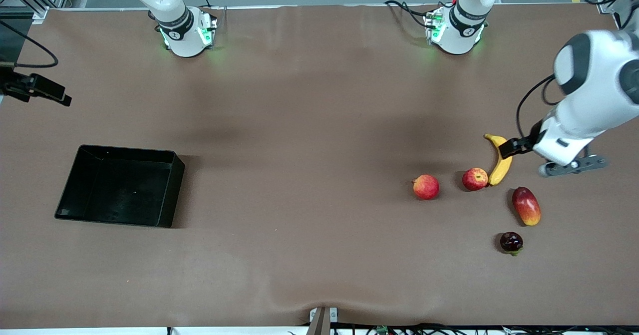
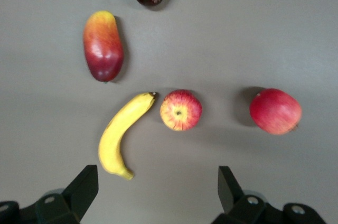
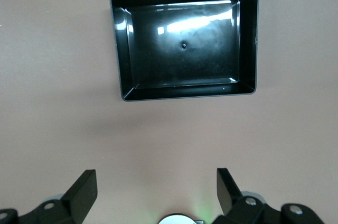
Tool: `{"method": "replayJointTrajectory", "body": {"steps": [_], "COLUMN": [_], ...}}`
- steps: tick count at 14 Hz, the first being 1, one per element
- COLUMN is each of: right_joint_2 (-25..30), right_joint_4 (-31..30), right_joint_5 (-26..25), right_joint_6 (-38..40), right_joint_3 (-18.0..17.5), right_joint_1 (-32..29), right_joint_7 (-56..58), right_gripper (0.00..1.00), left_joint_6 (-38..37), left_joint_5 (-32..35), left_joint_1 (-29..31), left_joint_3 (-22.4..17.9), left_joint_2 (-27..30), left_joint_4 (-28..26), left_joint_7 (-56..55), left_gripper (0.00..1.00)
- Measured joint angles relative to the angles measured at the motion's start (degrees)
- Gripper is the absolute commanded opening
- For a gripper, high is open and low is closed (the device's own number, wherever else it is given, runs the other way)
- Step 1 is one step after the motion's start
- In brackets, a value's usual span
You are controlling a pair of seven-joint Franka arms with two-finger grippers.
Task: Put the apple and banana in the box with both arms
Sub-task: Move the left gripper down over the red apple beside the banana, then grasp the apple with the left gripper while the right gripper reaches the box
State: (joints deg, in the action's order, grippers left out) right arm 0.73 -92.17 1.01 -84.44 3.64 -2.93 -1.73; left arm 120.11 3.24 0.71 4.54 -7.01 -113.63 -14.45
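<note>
The banana (image 1: pixel 499 164) lies toward the left arm's end of the table. One tip touches or nearly touches the apple (image 1: pixel 475 178), which is red with a yellow patch. Both show in the left wrist view, banana (image 2: pixel 122 133) and apple (image 2: pixel 180 110). My left gripper (image 1: pixel 511 148) is open and empty, over the banana's end that lies farther from the front camera; in its own view (image 2: pixel 157 192) that tip sits just inside one finger. The black box (image 1: pixel 169 190) stands empty toward the right arm's end. My right gripper (image 3: pixel 156 192) is open and empty, high over bare table near the box (image 3: pixel 122 55); it shows at the left edge of the front view.
A paler red round fruit (image 1: pixel 426 186) lies beside the apple, toward the box. A mango (image 1: pixel 526 205) and a dark round fruit (image 1: pixel 511 242) lie nearer the front camera than the banana. My right gripper (image 1: pixel 35 88) juts in at the table's edge near the box.
</note>
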Motion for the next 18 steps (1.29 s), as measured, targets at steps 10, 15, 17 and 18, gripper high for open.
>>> {"method": "replayJointTrajectory", "body": {"steps": [10, 15, 17, 18], "right_joint_2": [-8.4, -9.4, -9.6, -9.7], "right_joint_4": [-0.5, -0.5, -0.5, -0.5], "right_joint_5": [0.0, 0.0, 0.0, 0.0], "right_joint_6": [-3.4, -4.4, -4.9, -5.0], "right_joint_3": [0.1, 0.1, 0.1, 0.1], "right_joint_1": [-4.7, -4.8, -5.0, -5.0], "right_joint_7": [0.1, 0.1, 0.1, 0.1], "right_gripper": [1.0, 1.0, 1.0, 1.0], "left_joint_6": [21.7, 22.9, 22.9, 22.9], "left_joint_5": [0.0, 0.0, 0.0, 0.0], "left_joint_1": [0.0, 0.0, 0.0, 0.0], "left_joint_3": [0.0, 0.0, 0.0, 0.0], "left_joint_2": [-16.1, -18.8, -18.9, -18.9], "left_joint_4": [-3.3, -3.3, -3.7, -3.9], "left_joint_7": [-1.2, -1.2, -1.2, -1.2], "left_gripper": [1.0, 1.0, 0.99, 0.7]}}
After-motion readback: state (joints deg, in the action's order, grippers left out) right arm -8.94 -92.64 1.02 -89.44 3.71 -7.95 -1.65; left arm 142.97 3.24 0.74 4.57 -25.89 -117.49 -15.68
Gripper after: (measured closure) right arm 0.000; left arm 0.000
